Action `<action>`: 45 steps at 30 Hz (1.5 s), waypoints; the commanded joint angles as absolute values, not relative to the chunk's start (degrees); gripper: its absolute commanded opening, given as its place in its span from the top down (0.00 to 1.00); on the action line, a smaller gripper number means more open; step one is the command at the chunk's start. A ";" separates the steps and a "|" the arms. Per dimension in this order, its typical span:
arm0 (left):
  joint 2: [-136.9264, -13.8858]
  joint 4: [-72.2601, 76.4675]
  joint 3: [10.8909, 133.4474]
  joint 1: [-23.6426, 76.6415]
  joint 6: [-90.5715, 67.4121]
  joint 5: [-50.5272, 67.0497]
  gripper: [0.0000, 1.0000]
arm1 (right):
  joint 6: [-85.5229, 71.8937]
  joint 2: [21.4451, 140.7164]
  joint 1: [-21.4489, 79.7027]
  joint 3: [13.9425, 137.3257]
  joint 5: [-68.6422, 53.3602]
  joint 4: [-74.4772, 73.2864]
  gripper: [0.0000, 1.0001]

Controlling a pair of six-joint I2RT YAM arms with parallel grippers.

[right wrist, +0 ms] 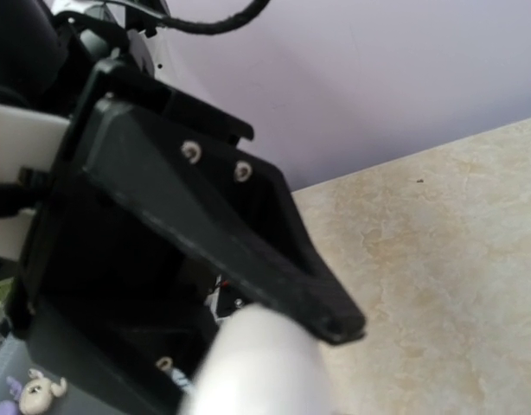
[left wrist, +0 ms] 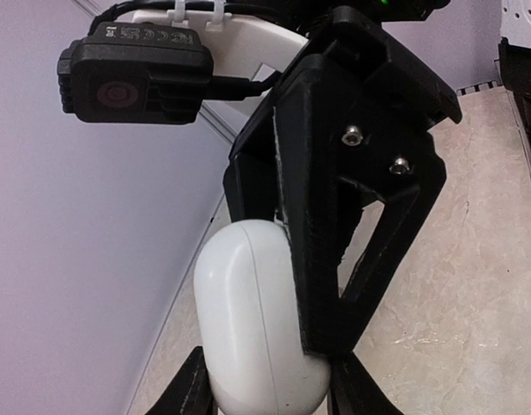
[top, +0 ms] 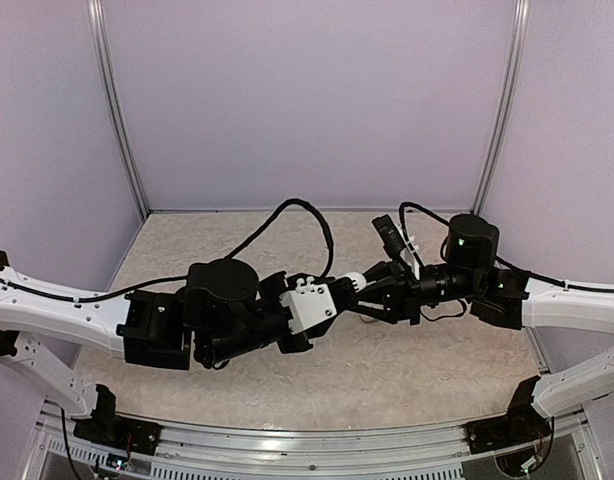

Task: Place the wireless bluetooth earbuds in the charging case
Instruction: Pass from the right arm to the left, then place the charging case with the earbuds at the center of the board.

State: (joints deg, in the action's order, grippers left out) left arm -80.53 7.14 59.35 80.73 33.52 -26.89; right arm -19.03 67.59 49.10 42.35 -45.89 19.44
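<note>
my left claw clamped on the charging case [left wrist: 257, 320] mid-air, my right claw straddling it, can't tell if gripping

Charging case [left wrist: 252, 320]: one, white, glossy, rounded plastic shell with a faint seam along its side; lid looks shut. Held clear of the surface [top: 407, 370], clamped in the left pincer. Its lower end sits between the fingertips of the left pincer [left wrist: 265, 396]; they grip it.
</note>
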 commanded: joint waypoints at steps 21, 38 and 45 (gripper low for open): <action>-94.70 11.96 55.54 64.81 11.08 13.18 0.77 | -15.11 50.10 37.71 38.94 -32.44 13.12 0.10; -125.54 2.01 81.33 59.98 12.49 23.42 0.77 | -14.82 46.19 36.36 37.09 -31.02 11.70 0.05; -131.64 -2.95 88.48 59.21 13.17 22.58 0.77 | -14.62 46.80 36.29 36.74 -31.75 11.78 0.04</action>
State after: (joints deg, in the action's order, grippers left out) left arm -129.01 0.75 83.99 59.81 12.14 22.09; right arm -15.07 46.98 36.95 37.52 -31.27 12.21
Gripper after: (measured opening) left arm 0.384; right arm 0.954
